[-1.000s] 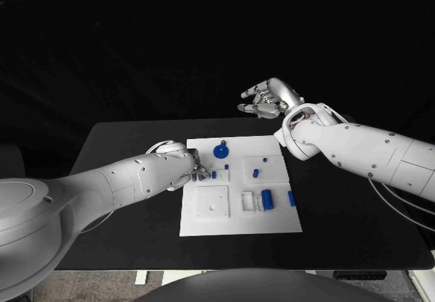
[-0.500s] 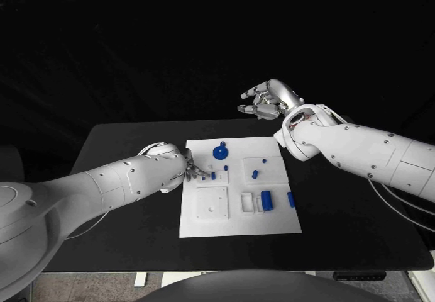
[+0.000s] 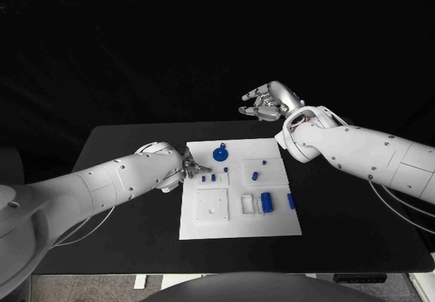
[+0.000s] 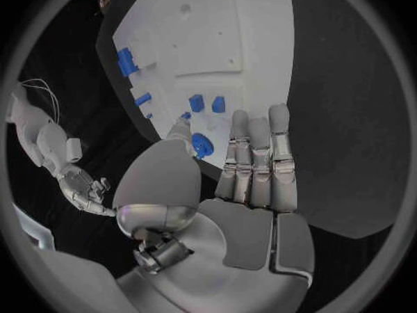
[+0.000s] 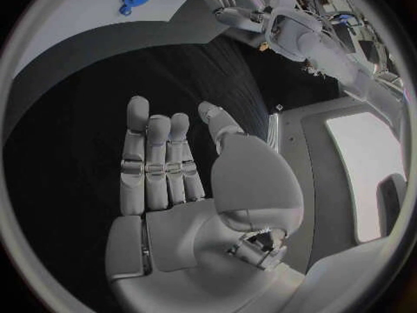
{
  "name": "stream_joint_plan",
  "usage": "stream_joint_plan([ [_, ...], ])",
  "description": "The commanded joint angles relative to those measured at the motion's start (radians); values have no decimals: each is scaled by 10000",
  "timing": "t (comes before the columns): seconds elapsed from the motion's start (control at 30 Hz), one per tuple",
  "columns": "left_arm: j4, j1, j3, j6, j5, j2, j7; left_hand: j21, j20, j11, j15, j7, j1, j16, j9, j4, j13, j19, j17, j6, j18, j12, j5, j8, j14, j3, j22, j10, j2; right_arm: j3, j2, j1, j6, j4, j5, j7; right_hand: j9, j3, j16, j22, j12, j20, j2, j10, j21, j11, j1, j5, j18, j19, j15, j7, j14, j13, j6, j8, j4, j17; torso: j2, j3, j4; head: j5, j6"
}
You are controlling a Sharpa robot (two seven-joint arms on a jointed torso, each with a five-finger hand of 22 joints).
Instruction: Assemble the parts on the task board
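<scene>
While the left hand (image 3: 186, 168) hovers at the left edge of the task board (image 3: 237, 217), its silver fingers (image 4: 256, 160) lie straight and side by side with the thumb set apart, and nothing sits in the smooth grey palm. Seen from the left wrist, the fingertips reach over the board's edge next to a blue part (image 4: 201, 145) close by the thumb tip.

A flat, matte white rectangular plate, the task board lies in the middle of the black table (image 3: 127, 207), with shallow square recesses moulded into it. Its blue parts look like glossy plastic: a round disc with a small knob (image 3: 220, 151) near the far edge, two small blocks (image 3: 209, 178) just beside the left hand, two short pegs (image 3: 258, 171) toward the right, a stubby cylinder (image 3: 266, 201) lying beside a white holder, and a slim bar (image 3: 291, 200) at the right edge.

Raised well above the far side of the table, the right hand (image 3: 268, 102) is clear of the board. Its fingers (image 5: 156, 160) extend nearly straight, thumb apart, holding nothing.
</scene>
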Motion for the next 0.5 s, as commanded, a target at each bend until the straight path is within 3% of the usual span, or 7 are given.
stream_joint_plan([
  [0.03, 165, 55, 29, -1136, 430, -117, 1530, -181, 41, -2, 0, -44, 1202, -129, -111, -1096, -338, -32, -153, 60, 62, -367, 1690, -14, -200, 278, -65, -321, 524, 3, -4, 1, 81, -20, 41, 77, -14, -43, -23, -24, 8, 37, -1, -63, -63, -21, -31, 37, 61, -32, 17, 26, -52, -22, -40, -39, 12, -20, 3, 8, 8, -39, 50],
  [0.07, 186, 62, 34, -1304, 435, -140, 1858, -220, 41, -23, -6, -98, 1604, -139, -158, -1418, -563, -47, -183, 96, 59, -636, 1535, -49, -247, 548, -69, -418, 710, 3, -2, 1, 85, -30, 52, 78, -14, -43, -23, -24, 8, 37, -1, -63, -63, -21, -31, 37, 61, -32, 17, 26, -52, -22, -40, -39, 12, -20, 3, 8, 8, -39, 50],
  [0.2, 211, 80, 43, -2154, 389, -172, 3479, -177, -2, 9, -18, -11, 2453, -39, -541, -2592, -1386, -30, -265, 779, 91, -1396, 1195, -616, -275, 1527, 166, -192, 868, 1, 23, -2, 113, -105, 98, 79, -14, 52, -33, -37, -1, 35, 19, -71, -78, -21, 7, -6, 61, -34, 18, 35, -57, -37, -56, -40, -14, -38, 13, 4, -21, -63, 160],
  [0.3, 220, 84, 43, -2802, 117, -130, 4449, -46, 113, 181, 104, 103, 2729, -38, -889, -3216, -2947, -108, -355, 1451, 248, -3573, 106, -1508, -259, 2072, 412, 214, 843, -1, 39, -5, 127, -150, 123, 84, -13, 91, -36, -41, -1, 36, 12, -75, -83, -17, -6, -5, 62, -30, 18, 37, -61, -41, -51, -37, -17, -45, 20, 4, -29, -83, 202],
  [0.33, 220, 85, 43, -2974, -6, -107, 4682, -23, 123, 221, 117, 134, 2795, -49, -958, -3324, -3181, -106, -379, 1524, 265, -3928, -503, -1724, -243, 2101, 404, 361, 844, -2, 43, -5, 130, -160, 127, 86, -14, 150, -37, -47, -1, 36, 6, -78, -90, -20, -14, -5, 62, -29, 16, 37, -60, -47, -53, -39, -29, -54, 26, 5, -31, -88, 220],
  [0.43, 198, 87, 39, -3323, -462, -1, 5154, 11, 205, 323, 205, 141, 2857, -191, -1123, -3537, -3279, -122, -511, 1808, 335, -5067, -1481, -2373, -208, 2047, 383, 670, 822, -3, 54, -7, 143, -170, 136, 92, -14, 150, -37, -47, -1, 36, 6, -78, -90, -20, -14, -5, 62, -29, 16, 37, -60, -47, -53, -39, -29, -54, 33, 14, -43, -116, 283],
  [0.5, 166, 87, 30, -3396, -739, 75, 5306, 15, 250, 391, 238, 146, 2858, -345, -1176, -3642, -3277, -138, -634, 2026, 388, -5845, -1612, -2748, -170, 1964, 381, 912, 840, -3, 55, -7, 147, -165, 138, 92, -14, 184, -35, -49, 2, 35, 8, -78, -92, -21, -16, -3, 63, -26, 15, 36, -58, -50, -47, -39, -39, -58, 43, 19, -49, -126, 293],
])
